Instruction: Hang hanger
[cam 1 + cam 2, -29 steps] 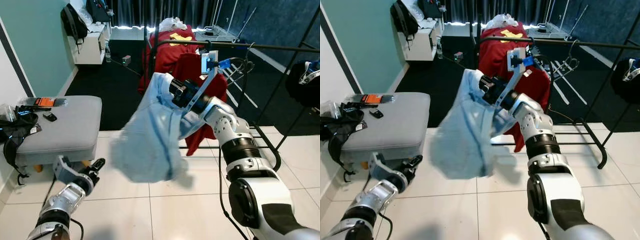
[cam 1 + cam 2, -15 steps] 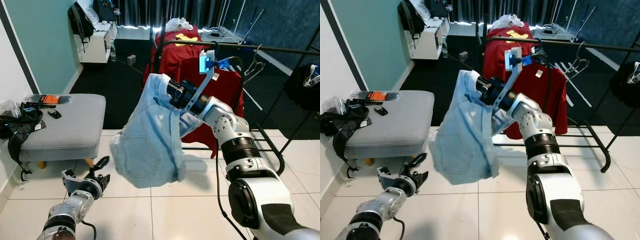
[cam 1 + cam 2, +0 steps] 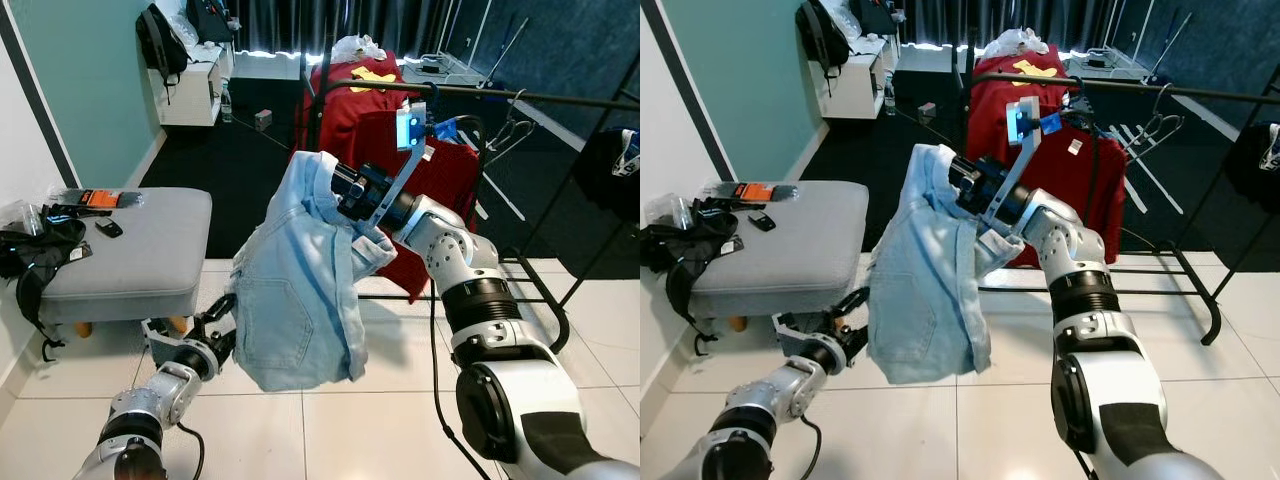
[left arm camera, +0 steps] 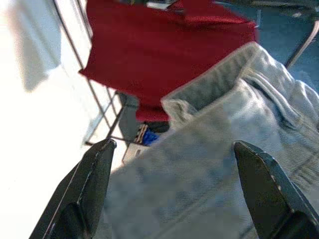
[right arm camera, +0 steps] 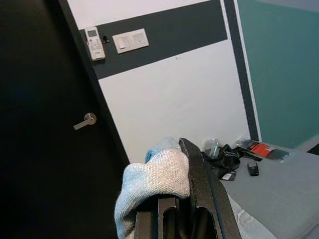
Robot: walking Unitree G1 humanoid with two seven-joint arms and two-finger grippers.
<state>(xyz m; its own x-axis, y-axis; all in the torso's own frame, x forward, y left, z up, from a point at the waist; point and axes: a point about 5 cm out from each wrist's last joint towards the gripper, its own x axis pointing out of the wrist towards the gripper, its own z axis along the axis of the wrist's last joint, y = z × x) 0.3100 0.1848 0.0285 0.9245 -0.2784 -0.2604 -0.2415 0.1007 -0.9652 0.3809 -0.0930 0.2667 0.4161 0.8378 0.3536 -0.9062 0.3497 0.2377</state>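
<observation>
A pair of light blue denim shorts hangs in mid-air in front of me, and no hanger shows inside it. My right gripper is shut on the cloth, raised at chest height; the right wrist view has bunched blue cloth beside the closed fingers. Low on the left, my left gripper is open, close beside the shorts' lower left edge. In the left wrist view its fingers are spread wide with denim lying ahead of them. Behind runs the black rack rail, carrying a red shirt and bare hangers.
A grey ottoman stands at the left with a phone and an orange item on it, and a black bag hangs at its end. The rack's black base bars cross the white tile floor at the right. A white cabinet stands far back.
My left arm has risen and moved right, up to the shorts' lower edge. The shorts have swung and now hang straighter and narrower. My right gripper keeps its hold.
</observation>
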